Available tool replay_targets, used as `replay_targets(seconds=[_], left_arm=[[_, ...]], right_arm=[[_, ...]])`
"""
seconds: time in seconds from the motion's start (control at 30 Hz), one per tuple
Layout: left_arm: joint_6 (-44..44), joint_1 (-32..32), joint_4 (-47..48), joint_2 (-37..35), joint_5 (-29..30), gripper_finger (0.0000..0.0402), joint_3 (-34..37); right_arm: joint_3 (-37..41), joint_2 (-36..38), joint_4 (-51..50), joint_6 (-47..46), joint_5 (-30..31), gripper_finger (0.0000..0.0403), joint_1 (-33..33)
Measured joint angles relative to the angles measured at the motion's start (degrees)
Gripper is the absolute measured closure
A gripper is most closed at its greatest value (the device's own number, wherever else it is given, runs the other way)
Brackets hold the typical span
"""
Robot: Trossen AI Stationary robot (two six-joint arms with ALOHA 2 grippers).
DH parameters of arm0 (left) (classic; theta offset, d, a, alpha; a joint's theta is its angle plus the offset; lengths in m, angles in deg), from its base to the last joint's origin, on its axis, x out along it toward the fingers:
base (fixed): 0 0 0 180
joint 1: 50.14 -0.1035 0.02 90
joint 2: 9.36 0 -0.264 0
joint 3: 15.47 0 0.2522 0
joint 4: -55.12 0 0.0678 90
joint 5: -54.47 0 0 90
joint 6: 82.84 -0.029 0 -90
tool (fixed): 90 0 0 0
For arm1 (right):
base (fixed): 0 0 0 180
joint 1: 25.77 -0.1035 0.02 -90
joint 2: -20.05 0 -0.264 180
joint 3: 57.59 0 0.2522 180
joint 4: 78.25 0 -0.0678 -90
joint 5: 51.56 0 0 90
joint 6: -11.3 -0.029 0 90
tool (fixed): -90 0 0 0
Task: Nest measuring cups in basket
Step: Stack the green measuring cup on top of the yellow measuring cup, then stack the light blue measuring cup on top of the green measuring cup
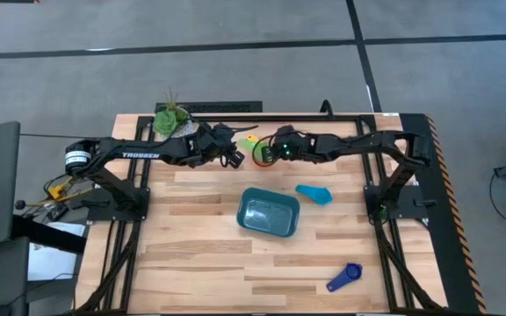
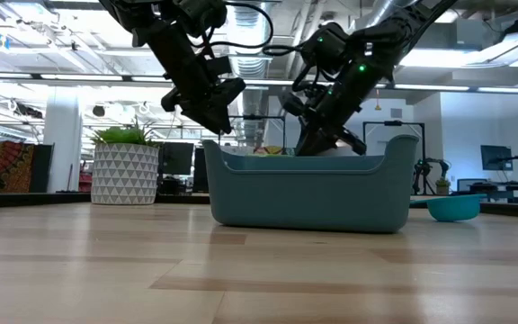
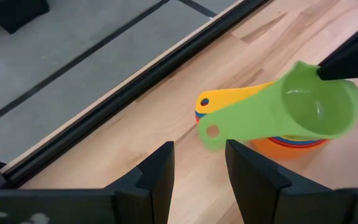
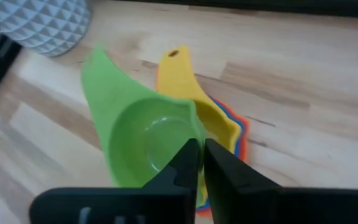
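Note:
A stack of measuring cups (image 1: 257,149) stands near the table's far edge, with orange (image 3: 278,148) at the bottom, red and blue rims above it and a yellow cup (image 4: 185,93) on top. The green cup (image 3: 291,109) is over this stack, tilted, in my shut right gripper (image 4: 199,146). My left gripper (image 3: 197,168) is open and hovers just left of the stack, facing the cups' handle ends without touching them. The teal basket (image 1: 269,213) rests on its base at the table's middle. A light blue cup (image 1: 314,193) and a dark blue cup (image 1: 344,277) lie apart on the table. My right gripper pinches the green cup's bowl rim (image 4: 190,127) on the side opposite its handle, between the two fingers (image 3: 347,59). It comes slanting down from the table's right. The cup sits tilted above the yellow cup, handle (image 4: 95,68) pointing away from the gripper. Whether it still rests on the stack I cannot tell.
A white patterned pot with a green plant (image 1: 172,118) stands at the far edge, left of my left gripper. Dark frame rails run along the far edge (image 3: 135,87). Bare wood lies on the near half of the table around the basket.

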Motion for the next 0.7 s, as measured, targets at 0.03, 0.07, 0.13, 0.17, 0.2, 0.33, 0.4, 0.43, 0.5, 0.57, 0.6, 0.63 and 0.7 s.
replay_targets(seconds=[0.03,0.07,0.13,0.17,0.2,0.33,0.4,0.43,0.5,0.57,0.6,0.63,0.7], left_arm=[[0.00,0.03,0.13,0.00,-0.01,0.0267,0.00],[0.00,0.12,0.19,0.00,-0.10,0.0267,0.00],[0.00,0.15,0.21,0.00,-0.20,0.0267,0.00],[0.00,0.19,0.19,0.00,-0.26,0.0267,0.00],[0.00,0.19,0.19,0.00,-0.44,0.0267,0.00],[0.00,0.19,0.17,-0.02,-0.55,0.0267,0.00],[0.00,0.19,0.17,-0.02,-0.55,0.0267,0.00],[0.00,0.19,0.19,-0.02,-0.55,0.0267,0.00],[0.00,0.21,0.37,-0.04,-0.57,0.0267,0.00],[-0.03,0.40,0.72,-0.04,-0.55,0.0267,0.10],[-0.26,0.56,0.45,-0.08,-0.52,0.0267,0.45],[-0.57,0.79,0.23,-0.11,-0.55,0.0267,0.95],[-1.02,1.40,0.47,-0.11,-0.57,0.0267,2.00]], right_arm=[[0.00,0.00,-0.67,-0.95,1.10,0.0355,-0.26],[0.00,0.00,-1.49,-1.99,2.23,0.0351,-0.47],[0.02,0.00,-3.13,-4.15,3.92,0.0344,-0.84],[0.03,0.00,-3.78,-5.02,4.47,0.0341,-0.94],[0.04,0.00,-4.23,-5.34,4.81,0.0338,-0.96],[0.04,0.00,-4.48,-5.41,4.89,0.0325,-0.98],[0.07,0.37,-4.56,-4.95,4.87,0.0318,-1.09],[0.07,0.67,-4.61,-4.23,4.95,0.0314,-1.09],[0.04,0.86,-3.96,-2.79,5.06,0.0305,-1.09],[0.19,2.19,-6.00,0.06,5.02,0.0297,-1.11],[0.19,3.19,-6.62,2.52,5.06,0.0292,-1.53],[0.02,4.37,-7.85,4.90,5.10,0.0287,-1.96],[0.03,7.51,-14.08,10.30,5.09,0.0279,-3.16]])
